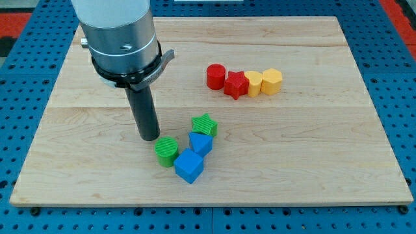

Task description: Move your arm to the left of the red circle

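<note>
The red circle block [215,76] stands right of the board's middle, toward the view's top, at the left end of a row with a red star [235,85], a yellow block [253,83] and a yellow hexagon [272,81]. My tip [150,137] rests on the board well to the left of and below the red circle, about a hand's width away. It sits just up-left of the green circle [166,151], close to it; I cannot tell if it touches.
A green star [205,124], a blue block [201,143] and a blue cube [188,166] cluster with the green circle below the middle. The wooden board [325,162] lies on a blue pegboard; a red strip shows at the top corners.
</note>
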